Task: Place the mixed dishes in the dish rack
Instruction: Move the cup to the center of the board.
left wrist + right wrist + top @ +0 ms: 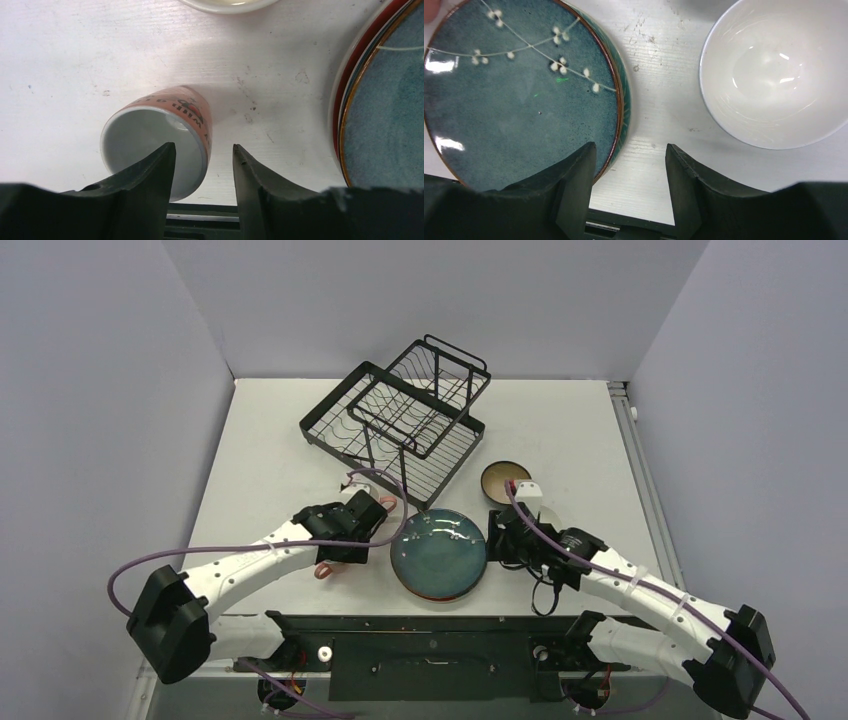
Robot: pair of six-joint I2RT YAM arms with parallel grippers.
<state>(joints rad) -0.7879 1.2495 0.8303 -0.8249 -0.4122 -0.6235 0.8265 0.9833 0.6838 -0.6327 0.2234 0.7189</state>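
The pink mug (160, 140) stands upright on the table, mouth toward my left wrist camera. My left gripper (204, 147) is open, one finger in front of the mug's mouth and the other outside its wall. In the top view only the mug's handle (323, 570) shows under the left arm (345, 525). The dark teal plate (438, 553) tops a stack with a red-orange rim (340, 95). My right gripper (630, 147) is open and empty, its left finger over the teal plate's (519, 90) edge. The small white bowl (774, 70) sits to its right.
The black wire dish rack (400, 415) stands at the back middle with nothing in it. The brown bowl (505, 478) sits right of the rack's front corner. A white rim (227, 4) shows at the top of the left wrist view. A black rail (430, 635) runs along the near edge.
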